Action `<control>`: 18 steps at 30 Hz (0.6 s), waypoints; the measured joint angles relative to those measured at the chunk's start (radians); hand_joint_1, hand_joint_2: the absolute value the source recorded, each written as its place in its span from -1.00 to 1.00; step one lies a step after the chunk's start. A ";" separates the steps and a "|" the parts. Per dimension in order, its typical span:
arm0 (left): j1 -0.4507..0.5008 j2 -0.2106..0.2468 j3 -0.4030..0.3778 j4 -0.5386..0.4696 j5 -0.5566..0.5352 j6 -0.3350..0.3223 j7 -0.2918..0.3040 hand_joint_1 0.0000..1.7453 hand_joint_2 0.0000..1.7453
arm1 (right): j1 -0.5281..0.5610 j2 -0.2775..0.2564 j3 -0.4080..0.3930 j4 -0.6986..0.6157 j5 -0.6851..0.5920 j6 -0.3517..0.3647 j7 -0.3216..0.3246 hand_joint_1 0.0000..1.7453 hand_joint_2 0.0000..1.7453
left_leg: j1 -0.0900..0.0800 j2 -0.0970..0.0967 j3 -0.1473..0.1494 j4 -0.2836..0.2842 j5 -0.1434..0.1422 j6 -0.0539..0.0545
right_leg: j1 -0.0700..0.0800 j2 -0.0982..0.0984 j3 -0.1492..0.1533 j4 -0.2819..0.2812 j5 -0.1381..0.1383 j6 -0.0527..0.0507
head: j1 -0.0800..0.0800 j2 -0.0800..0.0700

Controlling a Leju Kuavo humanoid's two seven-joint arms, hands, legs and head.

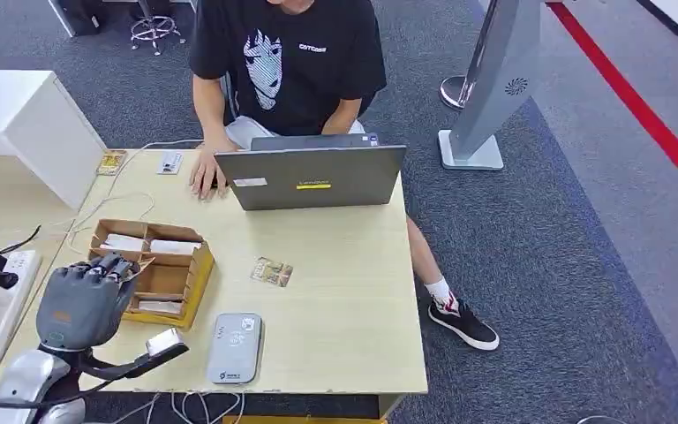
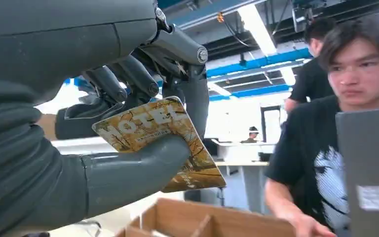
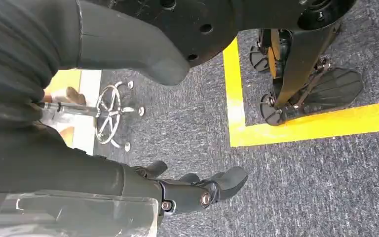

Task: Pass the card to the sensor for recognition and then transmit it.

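Note:
My left hand (image 1: 84,296) hovers over the near left part of the cardboard box (image 1: 196,265). In the left wrist view this hand (image 2: 54,163) pinches a yellow-brown printed card (image 2: 150,126) between thumb and fingers, above the box (image 2: 202,219). The grey sensor pad (image 1: 234,347) lies flat near the table's front edge, to the right of the hand. A second patterned card (image 1: 272,271) lies on the table beyond the sensor. My right hand (image 3: 177,190) hangs over the carpet with fingers stretched out, holding nothing.
A person (image 1: 282,62) sits at the far side behind an open grey laptop (image 1: 318,177), one hand on the table (image 1: 344,283). The box holds several white items in compartments. A power strip (image 1: 0,291) and cables lie at left. A grey kiosk (image 1: 494,88) stands at right.

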 joint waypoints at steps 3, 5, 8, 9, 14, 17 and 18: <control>-0.041 0.022 0.015 0.008 -0.005 -0.023 0.021 1.00 1.00 | 0.000 0.000 0.000 0.000 0.013 0.005 0.000 -1.00 1.00 | 0.000 0.000 0.000 0.000 0.000 0.000 | 0.000 0.000 0.000 0.000 0.000 0.000 | 0.000 0.000; -0.082 0.043 0.023 0.033 -0.025 -0.042 0.038 1.00 1.00 | -0.002 0.000 0.000 0.000 0.021 0.011 0.000 -1.00 1.00 | 0.000 0.000 0.000 0.000 0.000 -0.001 | 0.000 0.000 0.000 0.000 0.000 0.000 | 0.000 0.000; -0.163 0.093 0.033 0.110 -0.119 -0.069 0.071 1.00 1.00 | -0.005 0.000 0.000 0.000 0.038 0.018 -0.001 -1.00 1.00 | 0.001 0.000 0.000 0.000 0.001 -0.002 | 0.000 0.000 0.000 0.001 0.000 -0.001 | 0.000 0.000; -0.189 0.108 0.034 0.139 -0.145 -0.078 0.078 1.00 1.00 | -0.005 0.000 0.000 0.000 0.043 0.019 -0.001 -1.00 1.00 | 0.001 0.000 0.000 0.000 0.001 -0.002 | 0.001 0.000 0.000 0.001 0.001 -0.001 | 0.000 0.000; -0.313 0.179 0.034 0.285 -0.201 -0.121 0.085 1.00 1.00 | -0.008 0.000 0.002 0.000 0.065 0.023 0.001 -1.00 1.00 | 0.001 0.000 0.000 0.000 0.002 -0.003 | 0.001 0.001 -0.001 0.002 0.001 -0.001 | 0.000 0.000; -0.380 0.196 0.022 0.361 -0.242 -0.148 0.097 1.00 1.00 | -0.010 0.000 0.006 0.000 0.073 0.024 0.004 -1.00 1.00 | 0.001 0.000 0.000 0.000 0.002 -0.003 | 0.001 0.001 -0.001 0.002 0.001 -0.001 | 0.000 0.000; -0.400 0.199 0.014 0.380 -0.248 -0.153 0.100 1.00 1.00 | -0.010 0.000 0.006 0.000 0.076 0.024 0.004 -1.00 1.00 | 0.001 0.000 0.000 0.000 0.002 -0.003 | 0.001 0.001 -0.001 0.002 0.001 -0.001 | 0.001 0.000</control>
